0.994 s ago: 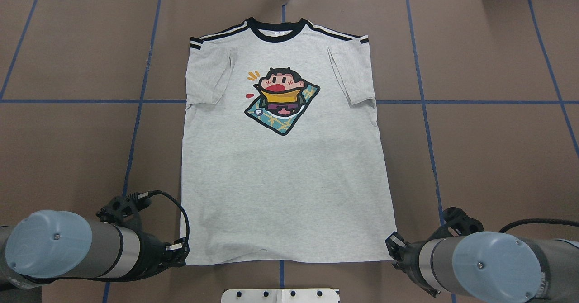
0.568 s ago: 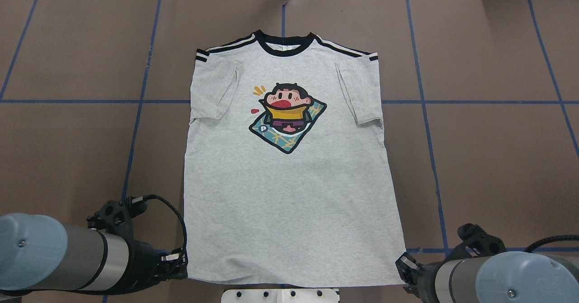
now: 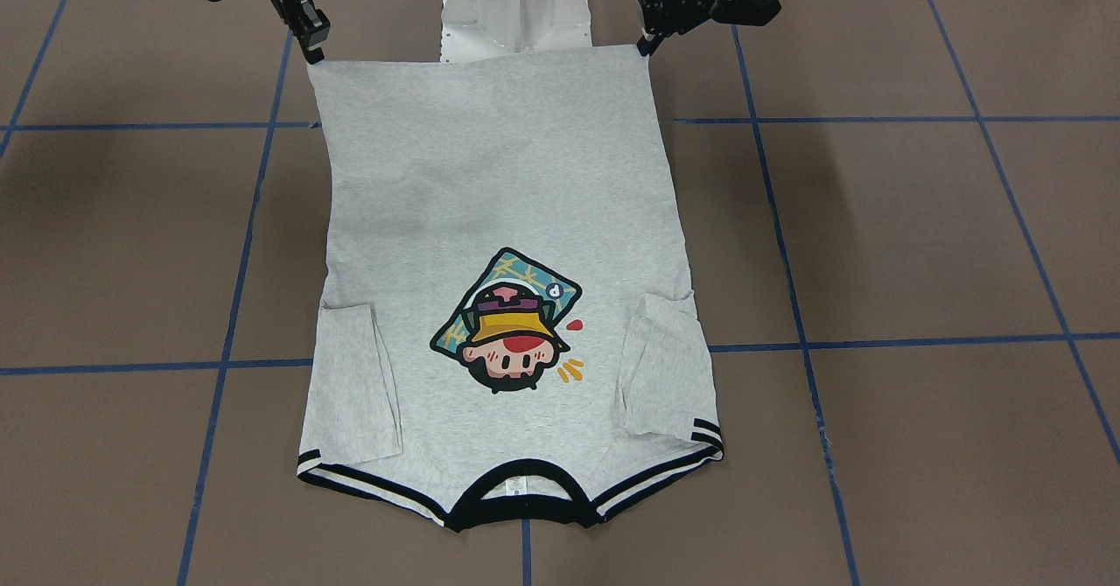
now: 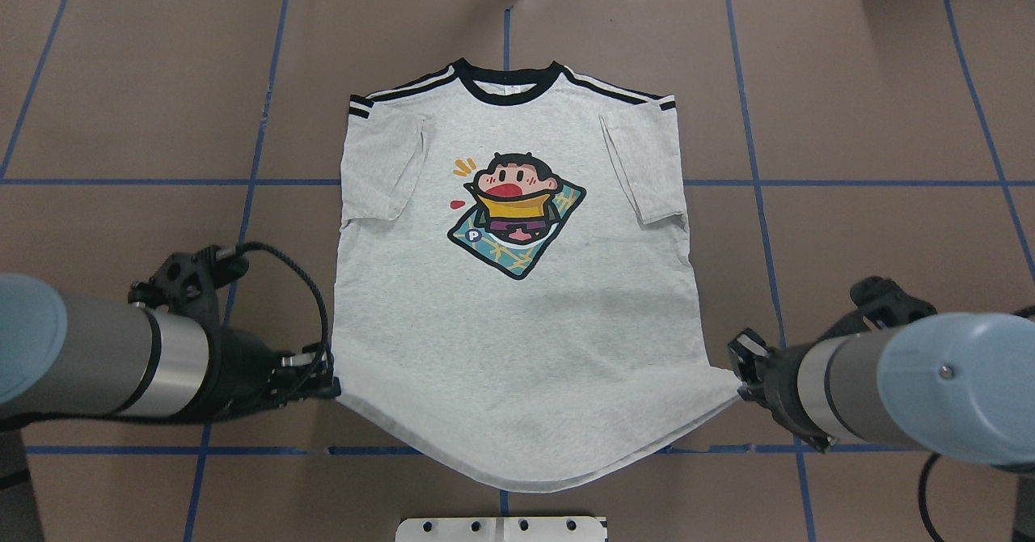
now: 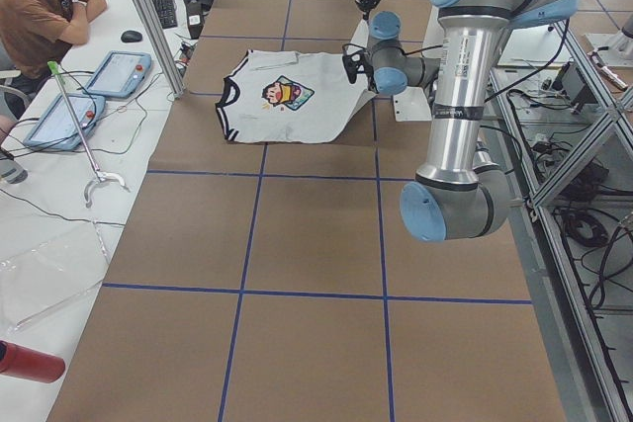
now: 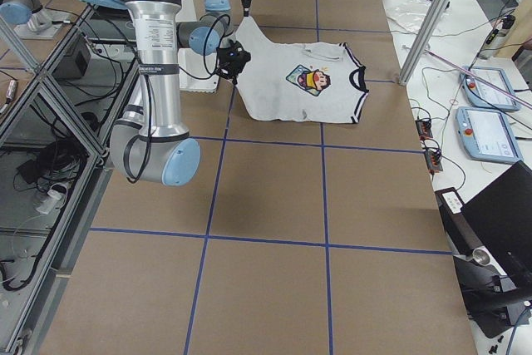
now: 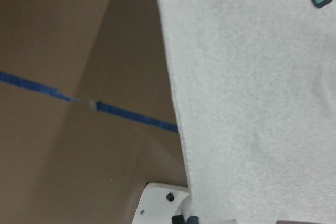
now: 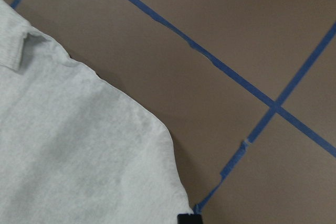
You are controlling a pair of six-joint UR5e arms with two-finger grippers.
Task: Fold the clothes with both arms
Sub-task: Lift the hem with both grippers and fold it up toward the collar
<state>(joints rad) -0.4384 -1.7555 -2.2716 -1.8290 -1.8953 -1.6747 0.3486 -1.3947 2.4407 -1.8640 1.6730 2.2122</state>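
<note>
The T-shirt [image 4: 517, 340] lay print side up in the middle of the overhead frame. Its long axis ran top to bottom, with the black neckband [image 4: 507, 85] toward the top and the hem [image 4: 517, 481] toward the bottom. Both sleeves were folded inward onto the body. The collar end and chest rested flat on the table [image 4: 889, 243]. The two hem corners were raised, so the hem sagged between them in a downward curve, and in the side views that end sloped up off the surface.

The left gripper [image 4: 327, 384] was pinched closed on the hem corner at lower left of the overhead frame. The right gripper [image 4: 737, 376] was clamped on the corner at lower right. In the front-facing view the same two corners hung from the grippers at the top of the frame, the cloth stretched straight between them.

Broad stretches of brown table crossed by blue tape lines [image 4: 881, 183] lay left and right of the shirt's side edges. A narrower strip lay between the neckband and the table's top edge. The white base plate [image 4: 501, 528] sat just below the sagging hem at bottom centre.
</note>
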